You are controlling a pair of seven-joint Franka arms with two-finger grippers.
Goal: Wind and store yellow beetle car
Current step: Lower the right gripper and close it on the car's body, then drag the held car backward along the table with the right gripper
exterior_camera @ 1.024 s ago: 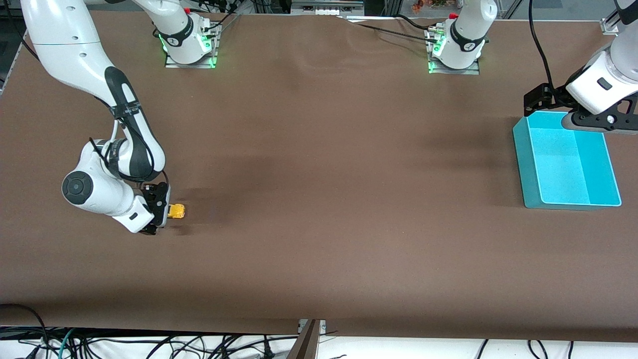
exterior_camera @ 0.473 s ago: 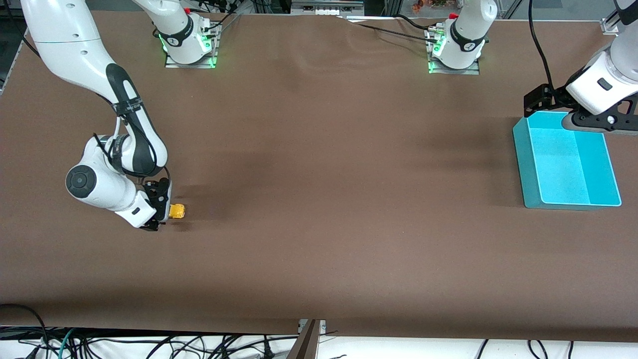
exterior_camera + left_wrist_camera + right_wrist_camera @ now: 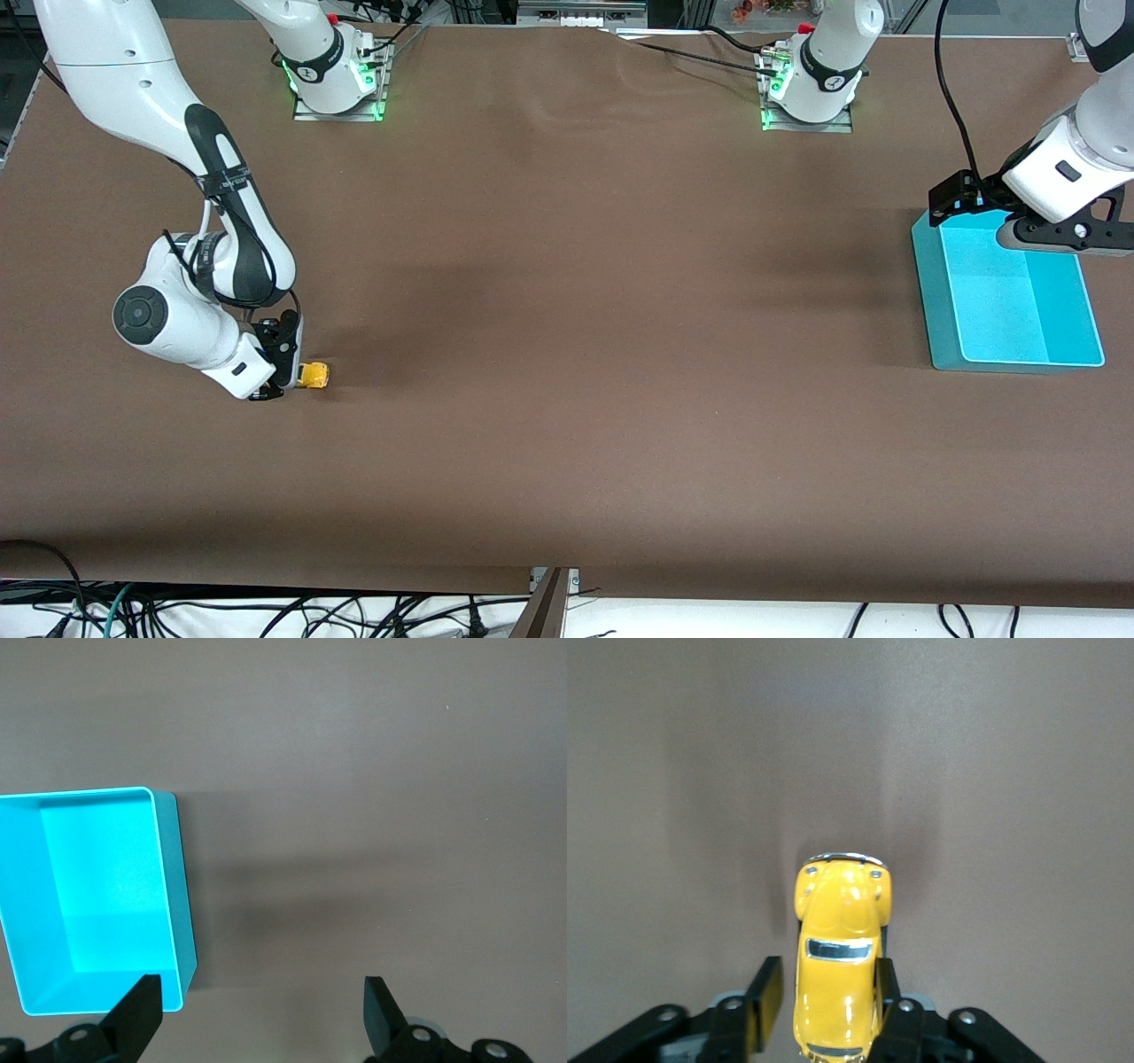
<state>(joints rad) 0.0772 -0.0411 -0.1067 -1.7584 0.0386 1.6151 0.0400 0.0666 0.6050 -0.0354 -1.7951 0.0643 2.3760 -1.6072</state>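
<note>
The yellow beetle car (image 3: 314,375) stands on the brown table near the right arm's end. In the right wrist view the car (image 3: 840,948) lies lengthwise between my right gripper's fingers. My right gripper (image 3: 288,374) (image 3: 824,979) is low at the table. One finger touches the car's side and a small gap shows at the other finger. The cyan tray (image 3: 926,266) (image 3: 168,868) lies empty at the left arm's end. My left gripper (image 3: 961,197) (image 3: 259,1010) is open and empty. It hangs over the tray's edge nearest the bases.
The brown cloth covers the whole table between the car and the tray. Both arm bases (image 3: 337,80) (image 3: 808,89) stand along the edge farthest from the front camera. Cables hang below the table's near edge.
My right arm's wrist has shifted a little toward the bases while the car has stayed in place. My left gripper has moved slightly down over the tray's edge.
</note>
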